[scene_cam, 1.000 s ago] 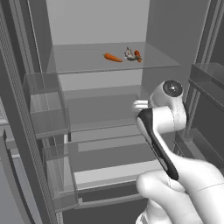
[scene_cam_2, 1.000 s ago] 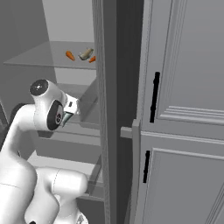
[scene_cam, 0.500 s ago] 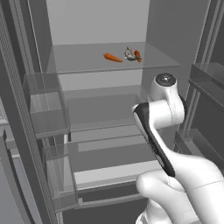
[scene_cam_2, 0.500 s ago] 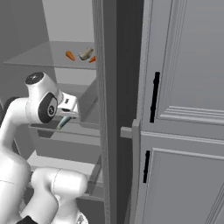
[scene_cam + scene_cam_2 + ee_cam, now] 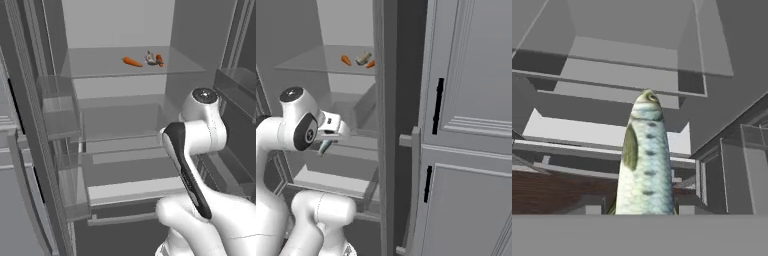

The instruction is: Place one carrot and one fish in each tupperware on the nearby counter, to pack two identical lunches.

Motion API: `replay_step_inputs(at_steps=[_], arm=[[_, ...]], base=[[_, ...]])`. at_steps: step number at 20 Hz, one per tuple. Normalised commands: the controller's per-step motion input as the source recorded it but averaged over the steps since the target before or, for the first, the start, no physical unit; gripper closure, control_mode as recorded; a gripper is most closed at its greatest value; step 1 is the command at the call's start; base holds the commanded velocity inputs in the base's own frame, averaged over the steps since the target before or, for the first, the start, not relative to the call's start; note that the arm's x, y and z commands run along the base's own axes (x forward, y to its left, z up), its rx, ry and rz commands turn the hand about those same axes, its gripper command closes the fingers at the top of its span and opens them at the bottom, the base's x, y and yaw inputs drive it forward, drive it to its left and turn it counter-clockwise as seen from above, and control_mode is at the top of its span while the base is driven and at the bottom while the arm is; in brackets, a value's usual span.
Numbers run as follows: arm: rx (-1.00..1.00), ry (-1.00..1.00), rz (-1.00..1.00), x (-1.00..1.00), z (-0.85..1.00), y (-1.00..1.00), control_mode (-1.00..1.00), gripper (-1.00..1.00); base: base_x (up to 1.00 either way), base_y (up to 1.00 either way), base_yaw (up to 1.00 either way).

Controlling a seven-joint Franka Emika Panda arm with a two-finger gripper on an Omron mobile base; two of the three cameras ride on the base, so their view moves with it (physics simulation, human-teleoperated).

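My gripper (image 5: 326,141) is shut on a silvery green-scaled fish (image 5: 644,160), which hangs below the white hand (image 5: 324,146) in front of the open fridge's middle shelves. In the hand view the fish points head-first away from me, and the finger tips show on either side of it. High on the glass top shelf (image 5: 100,67) lie an orange carrot (image 5: 132,62), a second fish (image 5: 149,58) and another carrot (image 5: 159,60); the right base view shows them as carrot (image 5: 346,60), fish (image 5: 362,59) and carrot (image 5: 371,64). The tupperware and the counter are out of view.
The fridge's glass shelves and a white drawer front (image 5: 135,187) lie below the hand. Door bins (image 5: 57,117) stand at the left. A grey door edge (image 5: 387,125) and tall grey cabinet doors with black handles (image 5: 438,105) close off the right.
The arm's upper joints have turned a little and the hand has sunk slightly with the fish still in its grip. Nothing on the top shelf has moved.
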Motion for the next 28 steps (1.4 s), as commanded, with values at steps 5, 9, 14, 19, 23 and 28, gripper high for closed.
replay_step_inputs(at_steps=[5, 9, 14, 19, 23, 28], arm=[[0.0, 0.0, 0.0, 0.0, 0.0, 0.0, 1.0, 1.0], [0.0, 0.0, 0.0, 0.0, 0.0, 0.0, 1.0, 1.0], [0.0, 0.0, 0.0, 0.0, 0.0, 0.0, 1.0, 1.0], [0.0, 0.0, 0.0, 0.0, 0.0, 0.0, 1.0, 1.0], [0.0, 0.0, 0.0, 0.0, 0.0, 0.0, 1.0, 1.0], [0.0, 0.0, 0.0, 0.0, 0.0, 0.0, 1.0, 1.0]], base=[[-1.0, 0.0, 0.46], [-0.95, 0.0, 0.49], [-0.74, 0.14, 0.72], [0.03, 0.47, 0.78], [0.98, 0.47, 0.41], [1.0, 0.36, 0.1]])
